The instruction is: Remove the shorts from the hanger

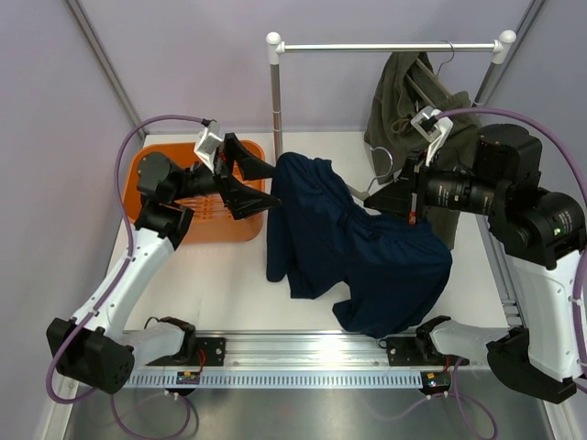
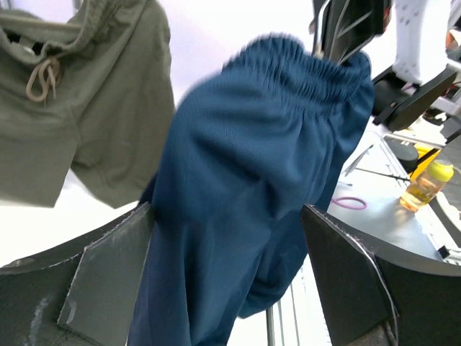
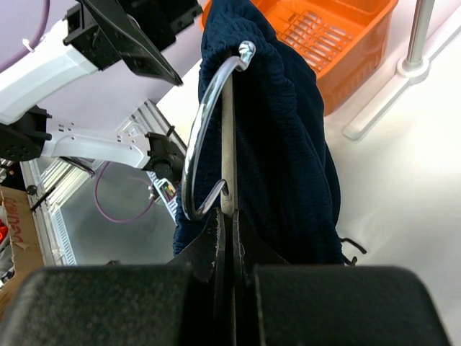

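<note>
The left arm [image 1: 138,270] and right arm [image 1: 550,298] are white shells with black joints; purple cables [image 1: 122,170] trail behind the black fingers [image 2: 36,295], faced with grey pads [image 2: 104,277].

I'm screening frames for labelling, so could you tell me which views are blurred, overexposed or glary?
Top view: sharp, evenly lit. Left wrist view: navy shorts smeared at the waistband, the background blown out white. Right wrist view: glare on the hanger hook, the right gripper soft in the foreground.
</note>
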You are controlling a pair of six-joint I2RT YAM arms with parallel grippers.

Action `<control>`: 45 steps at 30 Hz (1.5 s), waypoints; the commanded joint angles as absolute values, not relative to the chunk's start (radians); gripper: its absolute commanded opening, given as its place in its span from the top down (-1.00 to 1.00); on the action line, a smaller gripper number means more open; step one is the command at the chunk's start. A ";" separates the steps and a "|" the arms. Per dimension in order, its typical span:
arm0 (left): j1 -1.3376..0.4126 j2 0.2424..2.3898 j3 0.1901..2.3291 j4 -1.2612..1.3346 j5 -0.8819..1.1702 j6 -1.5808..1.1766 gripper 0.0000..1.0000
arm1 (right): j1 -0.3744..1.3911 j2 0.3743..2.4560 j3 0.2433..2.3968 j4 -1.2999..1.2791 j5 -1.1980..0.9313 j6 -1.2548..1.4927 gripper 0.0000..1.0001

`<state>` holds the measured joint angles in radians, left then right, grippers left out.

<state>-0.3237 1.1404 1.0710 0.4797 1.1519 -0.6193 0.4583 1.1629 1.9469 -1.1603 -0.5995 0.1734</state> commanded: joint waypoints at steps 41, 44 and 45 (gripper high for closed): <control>-0.074 1.212 1.054 0.173 0.410 -0.656 1.00 | 0.465 0.968 1.988 -1.135 -0.198 0.247 1.00; -0.086 1.192 1.020 0.231 0.483 -0.675 1.00 | 0.465 0.991 2.015 -1.103 -0.204 0.261 1.00; -0.103 1.183 1.019 0.238 0.501 -0.666 1.00 | 0.466 1.000 2.019 -1.074 -0.222 0.264 1.00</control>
<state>-0.1284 1.1984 1.0302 0.2043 0.6479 -0.6907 0.4641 1.0252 1.9743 -1.1198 -0.2245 0.2432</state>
